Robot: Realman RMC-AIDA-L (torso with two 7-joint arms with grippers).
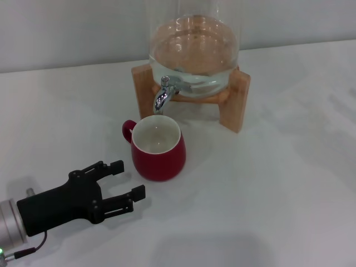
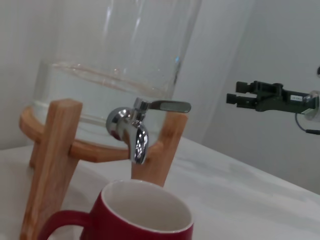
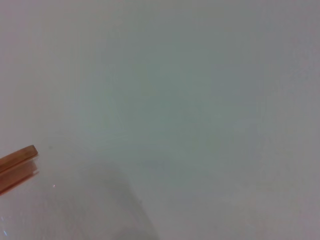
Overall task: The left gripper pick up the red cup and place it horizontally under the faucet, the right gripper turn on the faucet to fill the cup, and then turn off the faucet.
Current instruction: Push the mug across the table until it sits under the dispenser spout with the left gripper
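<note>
Red cup [image 1: 158,149] sits upright on the white table [image 1: 278,183], directly below the faucet [image 1: 163,95] spout. Cup mouth faces up, white inside, looks dry. Handle points toward the robot's left and slightly away from it. Nothing touching the cup.

Faucet = chrome tap on the front of a glass dispenser [image 1: 194,50] w/ water in the lower part, resting on a wooden stand [image 1: 233,97]. In the left wrist view the faucet [image 2: 134,131] lever lies flat, pointing sideways away from the wooden leg in the foreground; spout tip hangs just above the cup [image 2: 145,215] rim, small gap between them. No water stream visible.

Left gripper [image 1: 125,183] is low over the table on the robot's left, near the cup but not touching it. Fingers apart, nothing between them, tips pointing toward the cup side. Black body runs back to a silver wrist at the frame edge.

Right gripper [image 2: 235,95] shows only in the left wrist view: up in the air, well off to the side of the dispenser, pointing toward it. Two fingertips w/ a wide gap between them, holding nothing; white label on the body. Not seen in the head view.

Right wrist view: mostly blank table/wall, just a corner of the wooden stand [image 3: 17,167].
</note>
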